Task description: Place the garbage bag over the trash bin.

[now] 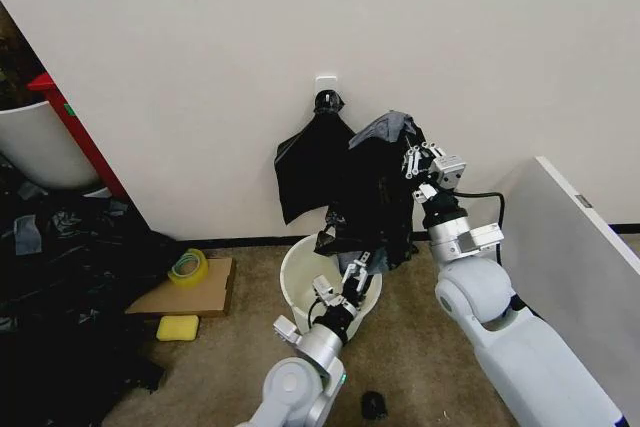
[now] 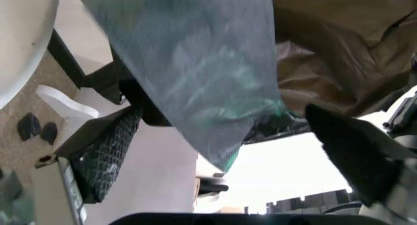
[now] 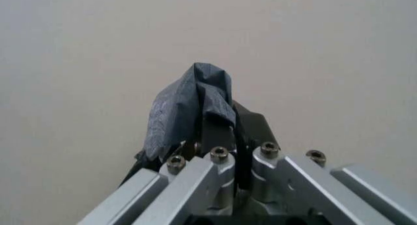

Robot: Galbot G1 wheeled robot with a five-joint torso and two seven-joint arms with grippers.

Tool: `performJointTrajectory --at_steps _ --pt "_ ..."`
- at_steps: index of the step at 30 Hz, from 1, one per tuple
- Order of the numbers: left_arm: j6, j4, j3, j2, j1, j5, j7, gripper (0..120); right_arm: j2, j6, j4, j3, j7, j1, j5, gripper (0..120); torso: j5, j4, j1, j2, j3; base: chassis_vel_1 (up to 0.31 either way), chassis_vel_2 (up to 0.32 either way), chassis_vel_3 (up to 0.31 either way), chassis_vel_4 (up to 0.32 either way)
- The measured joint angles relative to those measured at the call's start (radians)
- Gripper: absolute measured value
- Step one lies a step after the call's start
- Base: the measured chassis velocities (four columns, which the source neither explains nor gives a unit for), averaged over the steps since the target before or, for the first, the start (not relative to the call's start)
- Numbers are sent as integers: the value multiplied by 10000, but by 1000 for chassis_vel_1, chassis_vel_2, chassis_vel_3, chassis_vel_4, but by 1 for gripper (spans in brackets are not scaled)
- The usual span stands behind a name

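My right hand (image 1: 413, 162) is raised against the wall, pressed together on a fold of the garbage bag (image 1: 375, 202), which hangs below it as a dark, wrinkled drape. My left hand (image 1: 364, 265) sits lower, at the bottom edge of that drape, just over the near rim of the trash bin (image 1: 300, 282); it is spread wide open. Beside my right hand, on the left-arm side, a second black bag bunch (image 1: 310, 162) hangs from a white wall hook (image 1: 326, 82), crowding the bag I hold. Farther that way, on the floor, lie a cardboard sheet (image 1: 185, 297) with a tape roll (image 1: 188, 269), a yellow sponge (image 1: 178, 327) and heaped black plastic sheeting (image 1: 60, 287)
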Motion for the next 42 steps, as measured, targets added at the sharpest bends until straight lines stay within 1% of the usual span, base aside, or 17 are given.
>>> performJointTrajectory --at_steps 2,6,11,16,19,20,21,23,25,26,27,30,34,36,37,40,42 --pt "4 0 -8 -8 34 24 30 91 15 1 -8 -21 -2 2 -9 0 0 0 0 0 0 0 0 0 0" --pt "-9 -68 -274 132 132 93 111 70 25 2 -1 -35 -6 11 -18 0 -1 1 0 0 0 0 0 0 0" --pt "-21 -142 -413 198 159 133 152 58 16 2 46 -35 -6 -20 -24 0 -1 1 0 0 0 0 0 0 0" --pt "-30 -158 -525 176 141 415 293 36 0 2 159 16 -7 -182 -55 0 -2 1 0 0 0 0 0 0 0" --pt "-57 -206 -569 238 104 606 378 29 -44 4 222 77 4 -317 -70 0 -2 1 0 0 0 0 0 0 0" --pt "-124 -369 -608 404 -3 792 434 20 -157 5 324 118 53 -460 -37 0 -4 1 0 0 0 0 0 0 0" --pt "-124 -369 -608 404 -3 792 434 20 -157 5 324 118 53 -460 -37 0 -4 1 0 0 0 0 0 0 0" --pt "-300 -845 -662 993 -398 1433 530 8 -638 -111 678 125 474 -857 293 0 -3 3 0 0 0 0 0 0 0" --pt "-330 -933 -677 1151 -527 1680 584 6 -756 -179 761 125 613 -957 349 0 -3 1 0 0 0 0 0 0 0" --pt "-404 -1051 -732 1495 -843 2295 725 1 -983 -386 949 163 985 -1161 405 0 -2 1 0 0 0 0 0 0 0" --pt "-455 -1116 -848 1951 -1238 3025 826 0 -1232 -677 1188 246 1513 -1413 432 0 -5 -3 0 0 0 0 0 0 0" --pt "-492 -1164 -1018 2452 -1626 3568 953 0 -1392 -910 1353 341 1889 -1617 433 0 -4 -3 0 0 0 0 0 0 0" --pt "-607 -1220 -1598 3986 -2728 4739 1849 0 -1571 -1520 2010 535 2795 -2317 456 0 -2 2 1 0 0 0 0 0 0" --pt "-619 -1212 -1608 4014 -2749 4779 1895 0 -1569 -1534 2029 535 2811 -2336 465 0 -2 2 0 0 0 0 0 0 0" --pt "-825 -1030 -1753 4399 -3014 5501 2686 0 -1519 -1727 2390 480 3029 -2671 610 0 -2 -1 0 0 0 0 0 0 0" --pt "-972 -899 -1816 4648 -3158 6059 3319 0 -1459 -1845 2618 414 3117 -2930 659 0 -4 0 0 0 0 0 0 0 0" --pt "-1160 -864 -1871 5051 -3179 6838 4371 0 -1284 -1906 3058 312 3105 -3671 422 0 -2 0 0 0 0 0 0 0 0"
